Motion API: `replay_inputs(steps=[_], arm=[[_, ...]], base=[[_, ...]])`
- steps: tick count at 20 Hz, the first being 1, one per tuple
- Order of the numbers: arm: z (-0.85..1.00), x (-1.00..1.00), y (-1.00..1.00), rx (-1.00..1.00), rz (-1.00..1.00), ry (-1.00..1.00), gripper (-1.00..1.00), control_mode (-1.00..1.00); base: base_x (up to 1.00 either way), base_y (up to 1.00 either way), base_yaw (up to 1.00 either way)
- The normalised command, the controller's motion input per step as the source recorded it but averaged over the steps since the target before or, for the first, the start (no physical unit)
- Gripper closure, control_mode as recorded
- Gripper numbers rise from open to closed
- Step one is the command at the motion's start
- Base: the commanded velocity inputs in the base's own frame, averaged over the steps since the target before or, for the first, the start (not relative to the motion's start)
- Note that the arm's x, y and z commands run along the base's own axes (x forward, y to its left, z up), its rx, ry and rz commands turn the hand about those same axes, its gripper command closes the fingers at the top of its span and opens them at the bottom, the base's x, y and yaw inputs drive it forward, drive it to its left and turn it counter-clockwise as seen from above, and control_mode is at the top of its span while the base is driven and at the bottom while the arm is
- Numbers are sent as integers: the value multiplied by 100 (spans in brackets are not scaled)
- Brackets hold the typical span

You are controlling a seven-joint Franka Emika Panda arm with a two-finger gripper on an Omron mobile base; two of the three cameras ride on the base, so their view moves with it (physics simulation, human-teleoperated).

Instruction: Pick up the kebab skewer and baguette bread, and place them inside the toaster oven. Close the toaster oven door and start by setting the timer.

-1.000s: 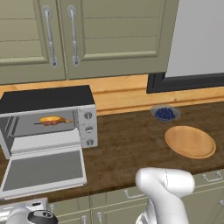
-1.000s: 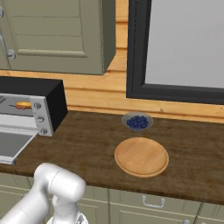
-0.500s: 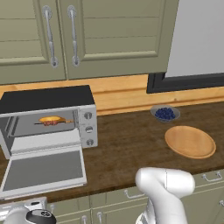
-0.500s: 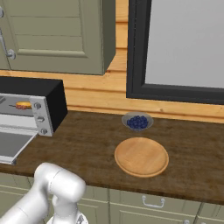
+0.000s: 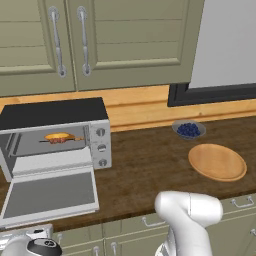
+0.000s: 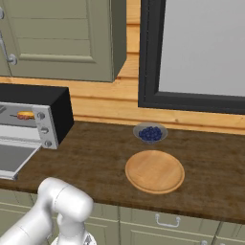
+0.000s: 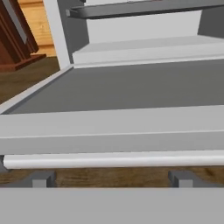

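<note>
Dark wood counter (image 5: pixel 145 165) under green cabinets (image 5: pixel 125 40), oven (image 5: pixel 55 135) at its left end, door (image 5: pixel 50 195) dropped flat toward me.

From the hand view I see the gripper (image 7: pixel 111 179) low, right in front of the door's front edge, fingers (image 7: pixel 41 178) spread wide, nothing between them. Door handle (image 7: pixel 113 160) runs crosswise just ahead of the tips; the grey glass panel stretches away beyond it to the oven mouth.

Skewer (image 5: pixel 62 141) and bread (image 5: pixel 57 135) sit together on the rack inside the oven, well ahead of the hand, past the open door. Left base view shows both; right base view shows both too, partly hidden by the oven's knob panel.

Base views also show the wooden plate (image 5: pixel 217 162) and blueberry bowl (image 5: pixel 188 130) far off to the hand's right, well apart from the oven. Three knobs (image 5: pixel 101 147) on the oven's right panel, bare counter beside them.
</note>
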Motion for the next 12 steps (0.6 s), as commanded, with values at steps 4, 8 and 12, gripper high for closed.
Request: replay_inputs(steps=[4,8,12], arm=[[-19,21,0,0,0,0,-100,-100],[0,24,0,0,0,0,-100,-100],[0,30,0,0,0,0,-100,-100]], base=[[0,0,0],[0,0,0],[0,0,0]])
